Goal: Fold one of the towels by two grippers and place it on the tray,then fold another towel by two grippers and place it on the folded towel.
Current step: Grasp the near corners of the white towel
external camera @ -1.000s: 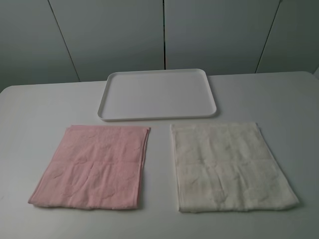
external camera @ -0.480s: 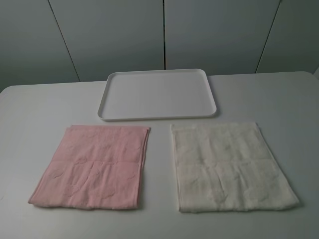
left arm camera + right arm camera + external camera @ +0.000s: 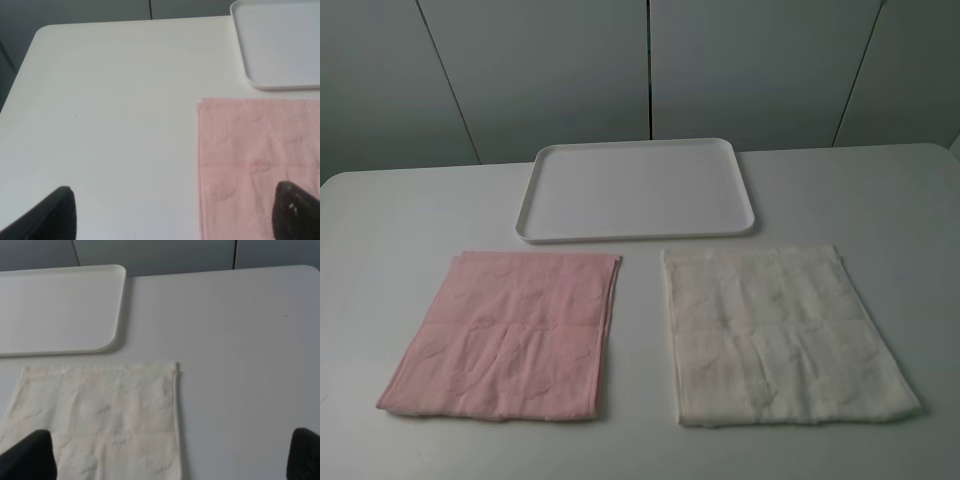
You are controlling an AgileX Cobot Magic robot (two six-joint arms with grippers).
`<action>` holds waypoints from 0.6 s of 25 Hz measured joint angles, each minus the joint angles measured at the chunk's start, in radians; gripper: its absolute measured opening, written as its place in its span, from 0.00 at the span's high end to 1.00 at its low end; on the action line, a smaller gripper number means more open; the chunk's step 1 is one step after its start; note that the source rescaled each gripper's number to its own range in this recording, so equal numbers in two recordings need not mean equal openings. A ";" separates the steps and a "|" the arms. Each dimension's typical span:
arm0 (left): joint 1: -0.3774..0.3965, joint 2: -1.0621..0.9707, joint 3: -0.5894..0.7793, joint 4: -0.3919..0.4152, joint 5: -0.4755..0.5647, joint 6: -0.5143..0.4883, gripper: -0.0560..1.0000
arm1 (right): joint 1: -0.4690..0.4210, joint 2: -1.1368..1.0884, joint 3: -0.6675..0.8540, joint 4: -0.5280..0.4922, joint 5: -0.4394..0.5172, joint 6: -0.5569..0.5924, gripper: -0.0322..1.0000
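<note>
Seen from the high camera, the white tray (image 3: 635, 186) lies at the far middle of the counter (image 3: 400, 210), with nothing on it. The pink towel (image 3: 510, 335) lies flat at the near left and the cream towel (image 3: 780, 335) lies flat at the near right. A strip of bare counter separates them, and both stop short of the tray's near rim. Neither towel has been folded, and neither arm shows in this view.

In the left wrist view, the left gripper (image 3: 175, 217) is released, its two black fingers spread wide with nothing between them. One fingertip shows against bare counter and the other against the pink towel. The towel's far-left corner is visible, with the tray's near-left corner just beyond it and not touching.

In the right wrist view, the right gripper (image 3: 165, 457) is likewise released, jaws wide and holding nothing. One fingertip shows against the cream towel and the other against bare counter to its right. The towel's far-right corner lies near the tray's near-right corner, with a narrow band of counter between them.
</note>
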 joint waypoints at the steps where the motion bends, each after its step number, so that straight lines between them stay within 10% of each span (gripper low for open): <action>1: 0.000 0.000 0.000 0.000 0.000 0.000 0.00 | 0.000 0.000 0.000 0.000 0.000 0.000 0.00; 15: 0.000 0.000 0.000 0.000 0.000 0.000 0.00 | 0.000 0.000 0.000 0.000 0.000 0.000 0.00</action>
